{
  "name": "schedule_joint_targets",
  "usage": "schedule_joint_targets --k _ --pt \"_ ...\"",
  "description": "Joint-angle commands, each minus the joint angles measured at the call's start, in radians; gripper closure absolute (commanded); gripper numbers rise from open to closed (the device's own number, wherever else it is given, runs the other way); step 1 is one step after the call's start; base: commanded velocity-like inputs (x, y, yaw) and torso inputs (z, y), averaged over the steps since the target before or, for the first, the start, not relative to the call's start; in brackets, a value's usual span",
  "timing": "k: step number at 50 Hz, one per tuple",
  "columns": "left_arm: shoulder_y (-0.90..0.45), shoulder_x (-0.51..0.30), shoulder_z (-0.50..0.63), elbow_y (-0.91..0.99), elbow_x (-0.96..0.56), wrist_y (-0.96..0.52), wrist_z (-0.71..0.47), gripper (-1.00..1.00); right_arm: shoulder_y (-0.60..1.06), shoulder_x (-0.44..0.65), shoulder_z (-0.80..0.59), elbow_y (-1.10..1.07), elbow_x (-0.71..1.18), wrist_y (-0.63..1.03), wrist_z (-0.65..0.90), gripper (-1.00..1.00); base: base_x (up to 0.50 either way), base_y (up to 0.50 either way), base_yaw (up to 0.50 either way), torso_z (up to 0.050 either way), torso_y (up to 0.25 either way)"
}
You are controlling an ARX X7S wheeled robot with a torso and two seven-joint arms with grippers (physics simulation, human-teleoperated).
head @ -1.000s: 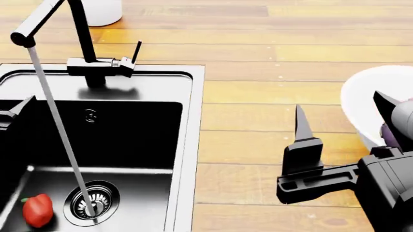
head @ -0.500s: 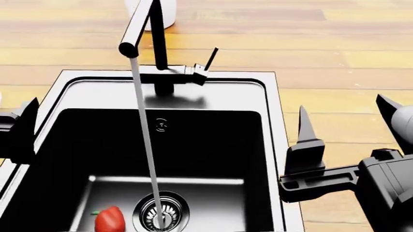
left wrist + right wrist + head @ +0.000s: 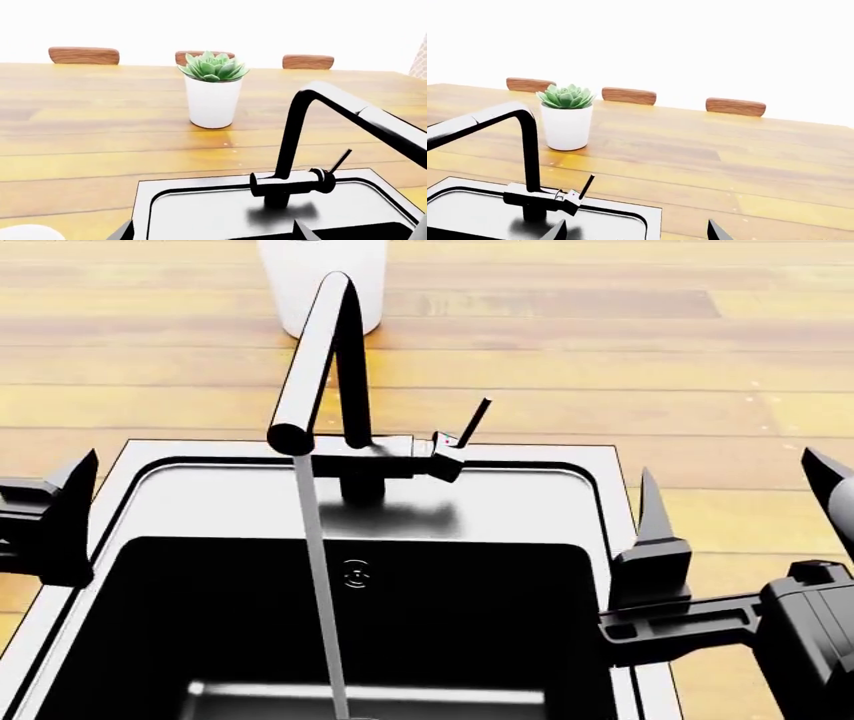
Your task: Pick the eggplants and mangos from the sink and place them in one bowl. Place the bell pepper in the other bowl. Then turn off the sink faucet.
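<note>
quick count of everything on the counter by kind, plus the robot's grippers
sink: 1
sink faucet: 1, water running
potted succulent: 1
wooden chair backs past the counter: 3
white bowl, only an edge showing: 1
grippers: 2, left gripper and right gripper, both open
Total: 9
No fruit or pepper shows in these views.

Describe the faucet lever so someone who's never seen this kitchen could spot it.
Start at the black sink set in the wooden counter. At the middle of its back rim stands the tall black faucet. The lever is the thin stick slanting up from its base.
</note>
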Motion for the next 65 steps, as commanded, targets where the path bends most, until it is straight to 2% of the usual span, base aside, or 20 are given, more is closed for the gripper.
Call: schedule_joint_targets --k 1,4,7,12,13,21,25,26,27,30,34,47,50,55,65 --pt "-0.049 0.009 0.04 0.006 -0.016 -0.067 -0.024 -1.0 -0.019 0.021 0.018 -0.007 0.02 -0.007 0.017 -1.0 0.0 0.0 0.0 0.0 0.0" --pt "-0.093 0.014 0.082 0.032 -0.029 -0.134 -0.014 -1.0 -0.032 0.024 0.025 -0.009 0.022 -0.015 0.019 -1.0 0.0 0.0 0.0 0.0 0.0" --pt "-0.154 0.052 0.112 -0.002 -0.125 -0.191 -0.046 -1.0 -0.033 0.02 0.023 -0.006 0.024 -0.014 0.019 -1.0 0.0 0.0 0.0 0.0 0.0" --pt "-0.249 0.113 0.183 -0.058 -0.137 -0.289 -0.039 -1.0 -0.033 0.008 0.013 -0.003 0.02 -0.009 0.017 -1.0 0.0 0.0 0.0 0.0 0.0" --pt "-0.267 0.118 0.195 -0.063 -0.114 -0.307 0.003 -1.0 -0.041 0.01 0.016 -0.003 0.019 -0.014 0.017 -1.0 0.0 0.0 0.0 0.0 0.0" --pt "-0.256 0.178 0.258 -0.088 -0.128 -0.345 0.006 -1.0 -0.065 0.006 0.015 0.011 0.008 -0.022 0.006 -1.0 0.0 0.0 0.0 0.0 0.0" --pt "-0.272 0.229 0.298 -0.146 -0.214 -0.386 -0.008 -1.0 -0.063 0.0 0.015 0.015 0.011 -0.024 0.009 -1.0 0.0 0.0 0.0 0.0 0.0" --pt "-0.283 0.236 0.32 -0.143 -0.162 -0.405 0.026 -1.0 -0.067 -0.001 0.014 0.016 0.01 -0.024 0.009 -1.0 0.0 0.0 0.0 0.0 0.0" --pt "-0.282 0.248 0.33 -0.177 -0.2 -0.416 0.018 -1.0 -0.067 -0.001 0.014 0.015 0.012 -0.024 0.009 -1.0 0.0 0.0 0.0 0.0 0.0" --pt "-0.287 0.271 0.368 -0.22 -0.113 -0.429 0.096 -1.0 -0.073 0.007 0.022 0.009 0.017 -0.027 0.01 -1.0 0.0 0.0 0.0 0.0 0.0" --pt "-0.261 0.278 0.4 -0.245 -0.038 -0.419 0.142 -1.0 -0.118 0.025 0.043 0.002 0.019 -0.051 0.009 -1.0 0.0 0.0 0.0 0.0 0.0" --pt "-0.255 0.373 0.523 -0.402 0.072 -0.467 0.197 -1.0 -0.169 0.039 0.061 0.0 0.02 -0.068 0.01 -1.0 0.0 0.0 0.0 0.0 0.0" --pt "-0.251 0.375 0.547 -0.429 0.089 -0.479 0.217 -1.0 -0.16 0.047 0.067 -0.005 0.031 -0.066 0.015 -1.0 0.0 0.0 0.0 0.0 0.0" --pt "-0.252 0.376 0.572 -0.461 0.105 -0.494 0.244 -1.0 -0.246 0.043 0.081 -0.009 0.011 -0.103 0.014 -1.0 0.0 0.0 0.0 0.0 0.0" --pt "-0.294 0.419 0.631 -0.589 0.177 -0.509 0.311 -1.0 -0.274 0.034 0.078 0.003 0.005 -0.11 -0.004 -1.0 0.0 0.0 0.0 0.0 0.0"
